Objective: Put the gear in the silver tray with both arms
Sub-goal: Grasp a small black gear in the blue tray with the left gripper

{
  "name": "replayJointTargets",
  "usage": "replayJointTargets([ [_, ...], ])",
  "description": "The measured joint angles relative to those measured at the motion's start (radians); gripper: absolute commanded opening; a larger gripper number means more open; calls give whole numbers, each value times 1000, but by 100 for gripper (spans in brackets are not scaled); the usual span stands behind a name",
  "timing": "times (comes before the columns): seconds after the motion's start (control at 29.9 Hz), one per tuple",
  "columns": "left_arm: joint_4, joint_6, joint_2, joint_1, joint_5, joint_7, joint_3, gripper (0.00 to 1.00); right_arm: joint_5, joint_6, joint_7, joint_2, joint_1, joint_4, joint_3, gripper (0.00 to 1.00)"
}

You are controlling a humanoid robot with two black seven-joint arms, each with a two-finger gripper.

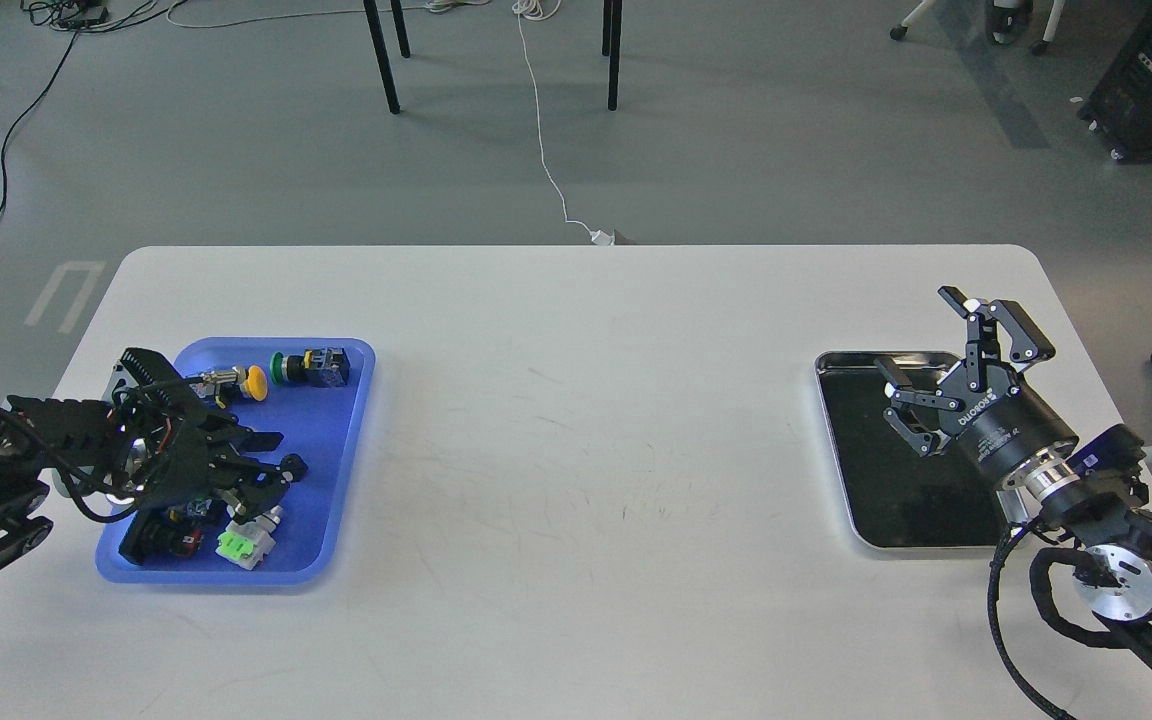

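While the right claw [956, 345] hangs released over the silver tray [856, 500], the left claw [271, 455], released too, is above the blue tray [336, 420].

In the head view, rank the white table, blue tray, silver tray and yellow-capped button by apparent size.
1. White table, by far the largest.
2. Blue tray, clearly larger than the silver tray, though the arms cover part of each.
3. Silver tray.
4. Yellow-capped button, smallest.

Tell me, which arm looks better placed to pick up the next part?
The left, probably. Its tool is already down in the blue tray among the parts, while the right tool hangs open over the silver tray, far across the table.
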Motion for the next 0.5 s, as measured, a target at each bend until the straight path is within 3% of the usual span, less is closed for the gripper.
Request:
replayJointTargets([
  [0.5,0,-1,-1,5,0,0,0,48,0,0,0,1,0,0,0,99],
])
